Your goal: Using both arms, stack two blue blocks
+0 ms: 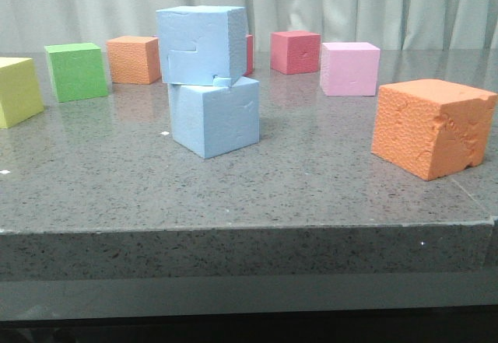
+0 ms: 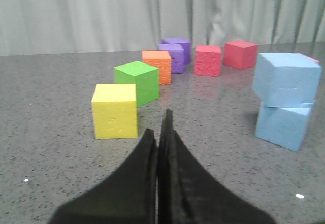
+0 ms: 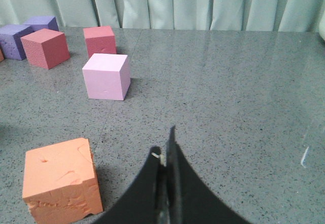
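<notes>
Two light blue foam cubes stand stacked on the grey table. The upper blue block [image 1: 201,44], with a stepped seam line, sits a little skewed on the lower blue block [image 1: 215,116]. The stack also shows in the left wrist view, upper block [image 2: 287,78] on lower block [image 2: 282,125]. My left gripper [image 2: 158,127] is shut and empty, high over the table, well apart from the stack. My right gripper [image 3: 165,145] is shut and empty; the stack is out of its view. Neither gripper shows in the front view.
A large orange cube [image 1: 432,126] sits front right, near my right gripper [image 3: 61,183]. Pink cube [image 1: 349,68], red cube [image 1: 296,51], small orange cube [image 1: 134,59], green cube [image 1: 75,71] and yellow cube [image 1: 17,90] ring the back. Purple cubes [image 2: 174,54] stand behind. Table edge [image 1: 249,230] is in front.
</notes>
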Controlling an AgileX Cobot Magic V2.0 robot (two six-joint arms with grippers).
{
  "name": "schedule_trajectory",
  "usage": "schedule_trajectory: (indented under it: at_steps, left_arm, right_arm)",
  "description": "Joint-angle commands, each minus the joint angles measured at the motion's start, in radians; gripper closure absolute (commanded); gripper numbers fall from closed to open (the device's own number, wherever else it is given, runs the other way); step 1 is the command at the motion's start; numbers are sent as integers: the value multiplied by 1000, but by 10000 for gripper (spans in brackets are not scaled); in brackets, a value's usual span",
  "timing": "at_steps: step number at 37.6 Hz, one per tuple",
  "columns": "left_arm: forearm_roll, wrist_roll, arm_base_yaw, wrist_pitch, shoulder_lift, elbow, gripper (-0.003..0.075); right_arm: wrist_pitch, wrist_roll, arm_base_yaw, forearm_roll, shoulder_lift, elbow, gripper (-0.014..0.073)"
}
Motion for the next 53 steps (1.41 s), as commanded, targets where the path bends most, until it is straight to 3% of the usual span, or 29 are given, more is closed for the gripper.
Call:
schedule_trajectory:
  at_steps: [1, 15, 21, 53]
  left_arm:
    - [-50, 59, 79, -157, -19, 13, 741]
    - [-50, 59, 299, -236, -19, 167, 741]
    - [-50, 57, 297, -333, -19, 241, 741]
    - [-51, 57, 297, -352, -17, 242, 741]
  right_arm:
    - [-76, -6, -2, -7, 3, -27, 662]
    - [-76, -6, -2, -7, 3, -27, 662]
    - [-76, -6, -2, -7, 3, -27, 662]
    - [-73, -6, -2, -7, 3, -27, 662]
